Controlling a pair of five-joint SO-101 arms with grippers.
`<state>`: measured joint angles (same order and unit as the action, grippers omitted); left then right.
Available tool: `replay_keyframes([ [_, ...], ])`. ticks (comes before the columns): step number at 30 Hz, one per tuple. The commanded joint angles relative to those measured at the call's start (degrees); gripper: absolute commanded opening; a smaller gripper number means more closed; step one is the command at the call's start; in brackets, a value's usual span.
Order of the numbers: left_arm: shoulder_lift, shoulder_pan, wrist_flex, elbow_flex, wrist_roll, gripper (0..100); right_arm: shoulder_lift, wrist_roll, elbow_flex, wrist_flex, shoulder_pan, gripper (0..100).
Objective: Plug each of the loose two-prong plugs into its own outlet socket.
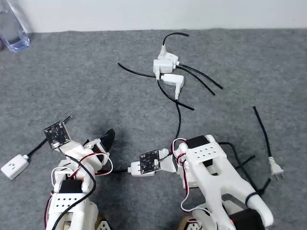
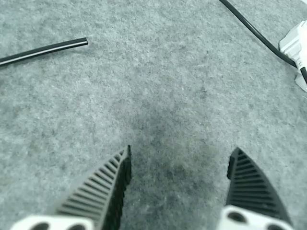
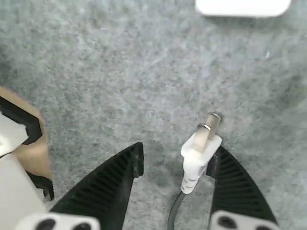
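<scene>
A white two-prong plug on a black cord lies on the grey carpet between the fingers of my right gripper. The gripper is open and the plug rests against one finger. My left gripper is open over bare carpet, low at the front left. A white outlet cluster with cords plugged in sits at the back centre, and a second white piece lies just in front of it. Another loose plug lies at the right. A single white outlet rests at the far left.
Black cords run from the cluster toward the right arm. A cut cord end and a white outlet edge lie ahead of the left gripper. A clear bottle stands at the back left by the wall.
</scene>
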<state>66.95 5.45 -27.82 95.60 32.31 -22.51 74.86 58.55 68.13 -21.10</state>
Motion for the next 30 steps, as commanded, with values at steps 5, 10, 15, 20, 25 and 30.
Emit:
replay_keyframes([
  [5,0.62,-0.18,1.41,-0.31,-0.18,31,-0.22,-0.35,-4.48,3.82,0.48,21.5],
  [10,0.62,-0.18,1.41,-0.31,-0.18,31,0.13,-0.35,-5.36,4.09,0.48,21.5],
  [15,0.62,-0.18,1.41,-0.31,-0.18,31,0.13,-0.35,-5.54,4.09,0.57,21.5],
  [20,0.62,-0.18,1.41,-0.31,-0.18,31,0.13,-0.18,-5.63,4.09,1.27,21.5],
  [25,0.62,-0.18,1.41,-0.31,-0.18,31,0.13,1.49,-6.24,4.0,4.62,21.5],
  [30,0.62,-0.18,1.41,-0.31,-0.18,31,0.13,2.73,-6.51,4.09,6.29,21.5],
])
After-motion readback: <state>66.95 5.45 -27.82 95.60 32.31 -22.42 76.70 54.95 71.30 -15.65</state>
